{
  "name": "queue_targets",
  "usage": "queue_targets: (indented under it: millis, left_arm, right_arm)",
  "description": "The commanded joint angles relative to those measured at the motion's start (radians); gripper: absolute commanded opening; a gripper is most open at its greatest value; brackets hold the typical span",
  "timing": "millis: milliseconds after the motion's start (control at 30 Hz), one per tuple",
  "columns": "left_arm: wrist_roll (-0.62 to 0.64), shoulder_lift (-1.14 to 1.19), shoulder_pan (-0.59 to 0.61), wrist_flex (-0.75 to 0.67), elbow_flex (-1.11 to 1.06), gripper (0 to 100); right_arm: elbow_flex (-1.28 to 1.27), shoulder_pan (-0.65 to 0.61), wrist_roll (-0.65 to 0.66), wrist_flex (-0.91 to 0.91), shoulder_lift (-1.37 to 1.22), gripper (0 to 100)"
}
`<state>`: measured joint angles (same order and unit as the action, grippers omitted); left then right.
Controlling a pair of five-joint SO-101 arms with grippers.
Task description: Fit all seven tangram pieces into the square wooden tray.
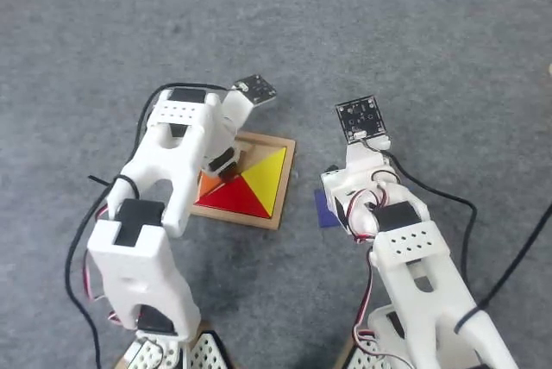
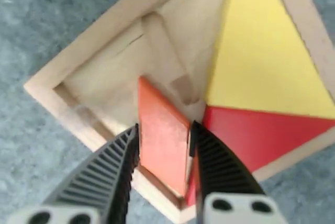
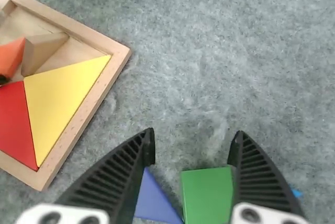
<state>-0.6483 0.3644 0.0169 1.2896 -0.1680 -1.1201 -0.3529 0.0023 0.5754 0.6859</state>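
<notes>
The square wooden tray (image 1: 282, 181) holds a yellow triangle (image 1: 266, 174), a red triangle (image 1: 231, 200) and an orange piece (image 1: 209, 184). My left gripper (image 2: 164, 130) is down in the tray's corner (image 2: 63, 90), opening around the orange piece (image 2: 162, 148), which stands tilted against the rim. A plain wooden piece (image 2: 170, 69) lies just beyond it. My right gripper (image 3: 193, 134) is open over the carpet beside the tray, with a green piece (image 3: 207, 195) and a blue triangle (image 3: 153, 203) between its fingers. The tray (image 3: 78, 122) lies off to one side there.
Grey carpet covers the whole table, with free room at the back and on the right. A sliver of a light blue piece (image 3: 296, 193) peeks out beside the right gripper's finger. Cables trail from both arm bases near the front edge.
</notes>
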Motion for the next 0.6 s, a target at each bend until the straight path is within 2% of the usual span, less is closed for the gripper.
queue_targets:
  millis: [0, 167, 567]
  left_arm:
    - [-0.018, -0.077, 0.029, 0.029, 0.024, 16]
    - [0.002, -0.086, 0.095, 0.026, 0.081, 16]
    - [0.017, -0.095, 0.092, 0.018, 0.091, 16]
  right_arm:
    - [0.008, -0.010, 0.012, -0.013, 0.035, 24.1]
    - [0.008, -0.010, 0.012, -0.015, 0.031, 24.1]
    - [0.005, -0.039, 0.012, -0.013, 0.031, 24.1]
